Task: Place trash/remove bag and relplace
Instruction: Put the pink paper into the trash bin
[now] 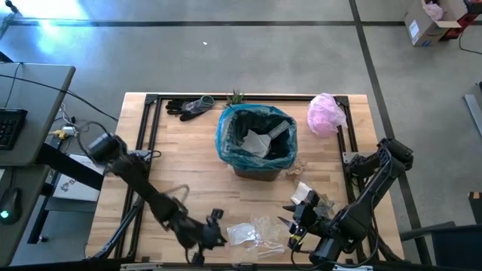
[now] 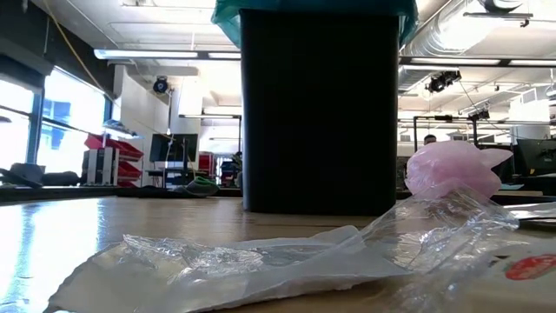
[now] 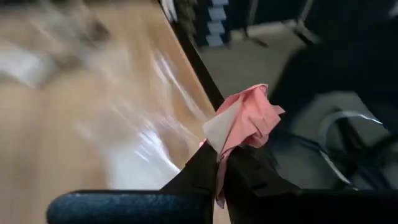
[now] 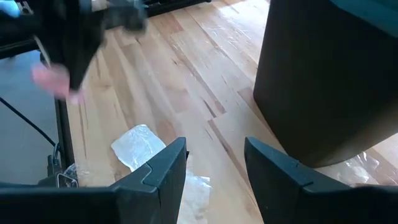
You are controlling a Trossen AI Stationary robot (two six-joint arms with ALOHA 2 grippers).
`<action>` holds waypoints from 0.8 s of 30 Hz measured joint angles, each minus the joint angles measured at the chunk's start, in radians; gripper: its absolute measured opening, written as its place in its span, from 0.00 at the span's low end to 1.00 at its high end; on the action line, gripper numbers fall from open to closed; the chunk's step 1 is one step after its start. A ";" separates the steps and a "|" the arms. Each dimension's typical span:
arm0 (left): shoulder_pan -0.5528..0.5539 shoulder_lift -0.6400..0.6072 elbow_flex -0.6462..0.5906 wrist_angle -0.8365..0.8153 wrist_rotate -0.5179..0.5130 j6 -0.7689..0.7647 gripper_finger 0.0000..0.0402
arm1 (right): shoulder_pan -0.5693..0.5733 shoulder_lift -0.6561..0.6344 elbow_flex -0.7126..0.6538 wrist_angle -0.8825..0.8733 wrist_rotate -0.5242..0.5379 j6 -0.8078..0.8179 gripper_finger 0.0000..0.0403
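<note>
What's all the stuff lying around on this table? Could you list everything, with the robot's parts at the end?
Bin: one, dark, table centre.
Bag: one, teal, lining the bin.
Pink bag: one, pale pink, far right corner.
Gloves: dark, far edge.
Plant: one, green, behind the bin.
Clear wrappers: a few, near edge.
White scrap: one, near right.
Brownish lump: one, right of the bin.
Pink scrap: one, pinched in the left hand.
Right hand: open, near right.

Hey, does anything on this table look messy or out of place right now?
Yes. Clear wrappers and white scraps lie loose on the wood in front of the bin rather than inside it. The left hand grips a crumpled pink scrap.
</note>
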 joint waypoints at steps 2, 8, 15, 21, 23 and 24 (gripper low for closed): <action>0.026 -0.098 -0.001 -0.011 -0.038 0.086 0.00 | 0.000 0.000 0.000 0.000 0.000 0.000 0.37; 0.199 -0.377 0.001 -0.011 -0.101 0.327 0.00 | 0.000 0.000 0.000 0.010 0.003 0.000 0.37; 0.635 -0.495 0.070 -0.067 0.114 0.337 0.00 | 0.000 0.000 0.000 0.051 0.027 0.000 0.37; 0.890 -0.350 0.205 -0.215 0.414 0.224 0.03 | 0.000 0.000 0.000 0.068 0.027 0.000 0.37; 0.916 -0.299 0.253 -0.297 0.427 0.225 0.07 | 0.000 0.000 0.000 0.075 0.023 0.000 0.37; 0.922 -0.275 0.281 -0.337 0.428 0.231 0.09 | 0.000 0.000 0.001 0.077 0.019 0.000 0.37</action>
